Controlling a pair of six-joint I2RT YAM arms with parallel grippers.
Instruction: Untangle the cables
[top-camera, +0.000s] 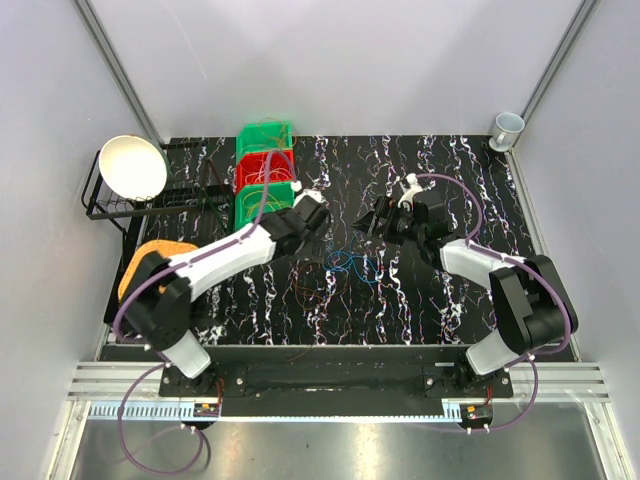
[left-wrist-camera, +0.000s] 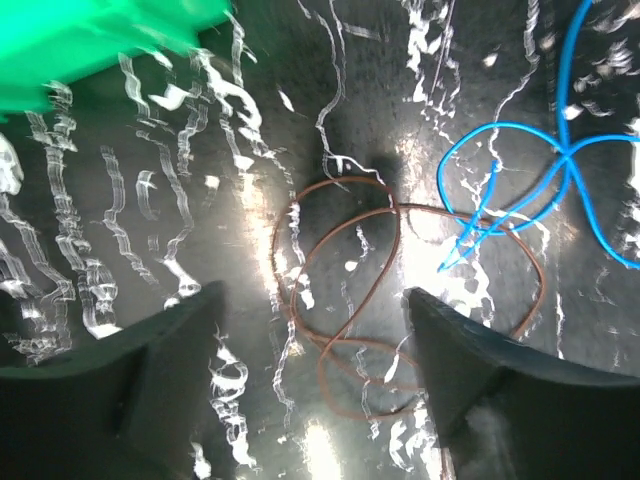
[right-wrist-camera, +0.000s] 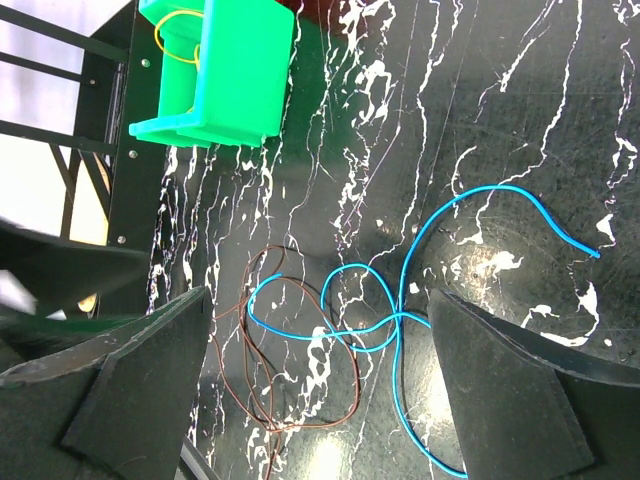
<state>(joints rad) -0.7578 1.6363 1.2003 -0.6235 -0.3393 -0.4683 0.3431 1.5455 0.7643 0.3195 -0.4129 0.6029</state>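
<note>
Separating step: left gripper (left-wrist-camera: 312, 300) and right gripper (right-wrist-camera: 320, 300), jaws open and empty, above thin brown wire loop (left-wrist-camera: 340, 182) crossing thin blue wire (left-wrist-camera: 565, 155); next move likely calls for pinching one and drawing it clear.

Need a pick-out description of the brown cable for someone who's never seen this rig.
On the black marbled table, start at the row of green and red bins and move toward the arms, near the table's middle. The brown cable lies there flat in loose overlapping loops. It is the dull, dark wire; the blue cable overlapping its right edge is bright.
</note>
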